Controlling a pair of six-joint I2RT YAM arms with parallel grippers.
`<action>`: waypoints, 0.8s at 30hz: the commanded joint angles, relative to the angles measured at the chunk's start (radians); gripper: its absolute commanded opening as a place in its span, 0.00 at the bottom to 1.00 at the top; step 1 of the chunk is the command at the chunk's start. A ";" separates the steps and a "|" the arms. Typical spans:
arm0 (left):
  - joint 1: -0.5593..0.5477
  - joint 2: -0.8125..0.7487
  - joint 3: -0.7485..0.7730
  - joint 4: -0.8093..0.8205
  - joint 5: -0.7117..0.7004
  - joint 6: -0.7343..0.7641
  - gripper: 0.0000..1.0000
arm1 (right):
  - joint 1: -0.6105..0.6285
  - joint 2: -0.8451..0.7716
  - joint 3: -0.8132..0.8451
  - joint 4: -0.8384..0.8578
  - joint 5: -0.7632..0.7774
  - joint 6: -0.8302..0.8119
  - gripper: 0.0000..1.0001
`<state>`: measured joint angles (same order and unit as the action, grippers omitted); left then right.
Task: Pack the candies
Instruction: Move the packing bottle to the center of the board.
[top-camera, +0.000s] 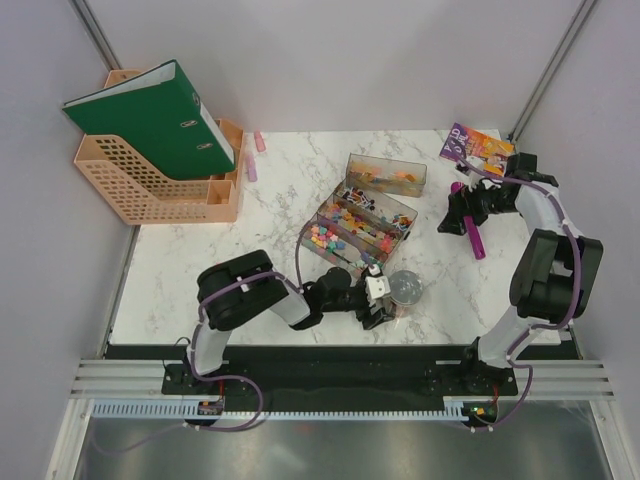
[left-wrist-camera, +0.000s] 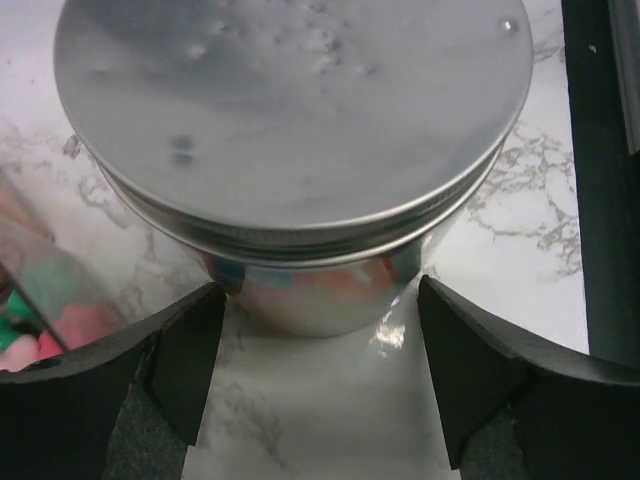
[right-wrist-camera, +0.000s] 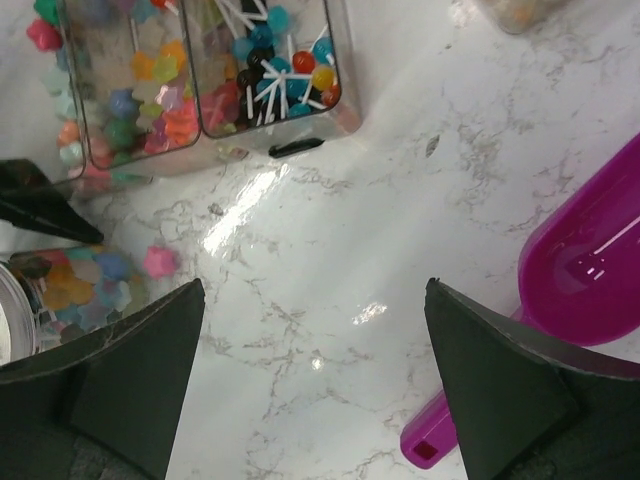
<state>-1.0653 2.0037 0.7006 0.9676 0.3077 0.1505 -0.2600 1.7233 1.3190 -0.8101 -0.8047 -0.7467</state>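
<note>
At the near edge of the marble table (top-camera: 180, 290), the left gripper (left-wrist-camera: 320, 292) lies low with its jaws apart. Between its two black fingers (left-wrist-camera: 180, 360) stands the clear round jar (top-camera: 406, 290), closed by a metal lid (left-wrist-camera: 290, 110). A thin strip of table shows on either side of the jar wall, so no clamp is made. Some of the candies (left-wrist-camera: 340, 285) show through the jar wall as pink, orange and blue patches.

On the opposite side, the right gripper (right-wrist-camera: 312, 300) hangs above the table with its jaws spread wide; only bare marble and the end of the purple scoop's handle show between them. The purple scoop (right-wrist-camera: 590, 255) lies on the table just beside this gripper (bowl facing up).

Beyond the jar, two clear trays (top-camera: 385, 175) stand close together at the middle of the table. Most of the candies are in these trays, sorted into compartments in mixed colours. One loose pink candy (right-wrist-camera: 158, 262) lies on the marble between the jar and the nearest tray.

At the far left corner, a green binder (top-camera: 150, 115) leans in a peach file rack (top-camera: 150, 195). At the far right corner lies a printed packet (top-camera: 478, 148).
</note>
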 joint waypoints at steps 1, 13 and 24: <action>-0.024 0.177 -0.020 -0.156 0.025 0.032 0.86 | 0.004 0.047 0.065 -0.138 -0.067 -0.210 0.98; -0.019 0.406 0.135 -0.087 0.154 0.034 1.00 | 0.013 0.012 -0.053 -0.373 0.059 -0.701 0.98; 0.004 0.535 0.352 -0.331 0.326 0.040 1.00 | -0.073 -0.027 -0.066 -0.344 0.093 -0.660 0.98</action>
<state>-1.0683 2.3840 1.0969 1.1698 0.6075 0.1059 -0.3256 1.7634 1.2560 -1.1542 -0.7040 -1.3666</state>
